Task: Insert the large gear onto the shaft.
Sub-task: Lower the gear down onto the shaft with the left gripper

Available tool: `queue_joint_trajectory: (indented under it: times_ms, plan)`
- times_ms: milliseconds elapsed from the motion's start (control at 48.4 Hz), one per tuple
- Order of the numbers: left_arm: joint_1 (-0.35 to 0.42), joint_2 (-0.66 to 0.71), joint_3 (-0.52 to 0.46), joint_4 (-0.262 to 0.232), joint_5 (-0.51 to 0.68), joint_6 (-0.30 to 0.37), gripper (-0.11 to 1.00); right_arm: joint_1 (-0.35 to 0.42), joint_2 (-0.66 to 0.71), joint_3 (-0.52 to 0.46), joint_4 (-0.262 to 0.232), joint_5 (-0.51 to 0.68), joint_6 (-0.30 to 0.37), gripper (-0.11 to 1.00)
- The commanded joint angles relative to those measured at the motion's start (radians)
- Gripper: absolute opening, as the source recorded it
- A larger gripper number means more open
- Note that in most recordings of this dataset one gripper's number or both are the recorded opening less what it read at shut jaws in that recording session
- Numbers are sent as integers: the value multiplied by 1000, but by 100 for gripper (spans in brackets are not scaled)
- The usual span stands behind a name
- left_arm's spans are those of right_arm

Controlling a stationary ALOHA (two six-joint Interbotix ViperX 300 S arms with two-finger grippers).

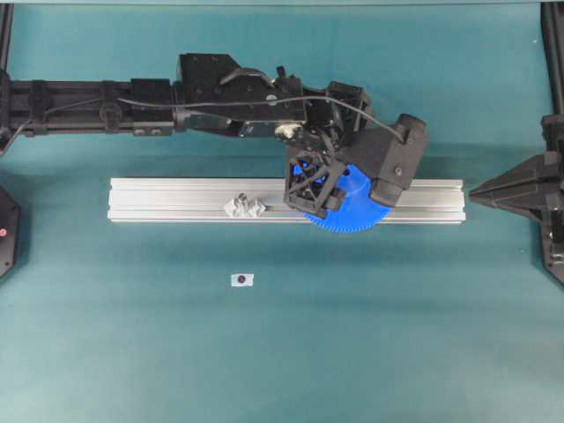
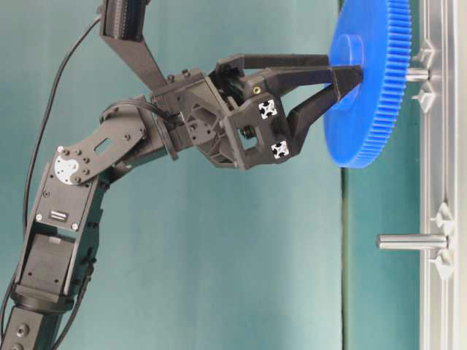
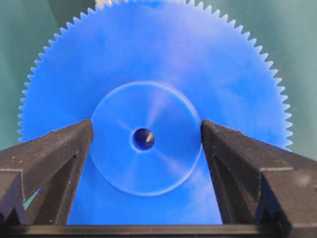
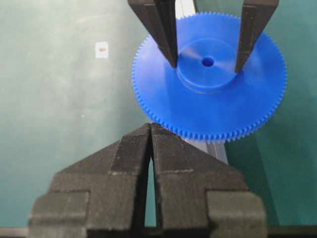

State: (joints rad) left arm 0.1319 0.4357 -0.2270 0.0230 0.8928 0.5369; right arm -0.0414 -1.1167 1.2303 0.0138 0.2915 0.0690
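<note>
Black ridged fingers of the right gripper (image 4: 150, 130) fill the foreground of the right wrist view, pressed together with nothing between them. Beyond them, the large bright-blue toothed plastic gear (image 4: 210, 106) lies flat over the silver aluminium rail (image 1: 176, 201), at centre right of the overhead view. The left gripper (image 3: 146, 134) stands wide apart, one black finger (image 3: 54, 158) on each side of the gear's raised round hub; whether the tips press the hub cannot be told. In the table-level view, upper right, the gear is over the thin silvery shaft (image 2: 417, 74), whose end shows between gear and rail. A second silvery peg (image 2: 411, 241) stands bare further along the rail, lower right. One small white tag (image 1: 241, 279) with a dark spot lies on the teal table surface (image 1: 397, 335), lower centre overhead; no writing is legible on it.
</note>
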Motion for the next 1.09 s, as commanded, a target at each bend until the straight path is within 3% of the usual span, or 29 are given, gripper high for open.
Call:
queue_joint_trajectory:
  times_ms: [0,723,1073]
  plan:
    - [-5,-31,-5,3,2,-5,86,-3,6,-17,3,-9,9,9]
    - [-28,-64,-32,3,28,-26,86,-3,6,-18,3,-9,9,9]
    - [-28,-58,-104,3,58,-21,84,-2,6,-20,3,-9,9,9]
